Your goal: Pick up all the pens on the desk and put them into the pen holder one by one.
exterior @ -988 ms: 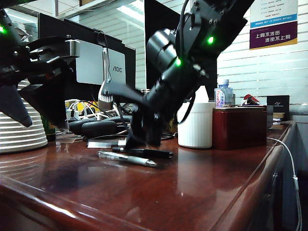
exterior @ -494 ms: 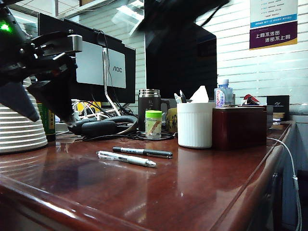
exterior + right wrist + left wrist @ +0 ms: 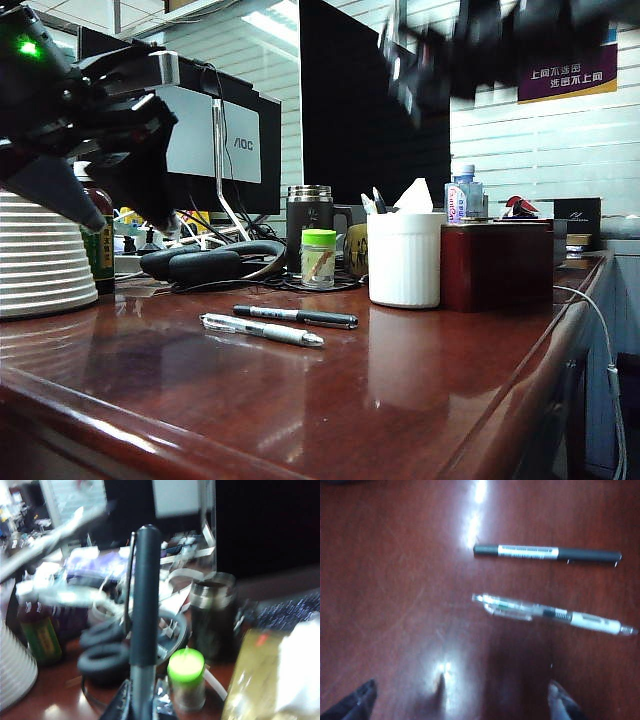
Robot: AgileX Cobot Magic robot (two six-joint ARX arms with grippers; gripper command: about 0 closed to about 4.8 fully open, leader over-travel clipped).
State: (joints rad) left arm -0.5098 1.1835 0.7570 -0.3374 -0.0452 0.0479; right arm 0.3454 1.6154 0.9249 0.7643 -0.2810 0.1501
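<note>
Aloft, the right gripper (image 3: 137, 707) clamps a black marker (image 3: 144, 605); left gripper (image 3: 460, 700) gapes above two pens (image 3: 547, 587).

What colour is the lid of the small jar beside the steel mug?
Bright green lid; clearest in the exterior view.

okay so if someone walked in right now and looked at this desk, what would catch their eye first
Probably the right gripper, raised high above the white pen holder and shut on a thick black pen. Next, two pens on the glossy desk: a black pen and a clear-and-white pen, with the open left gripper hovering above them.
</note>
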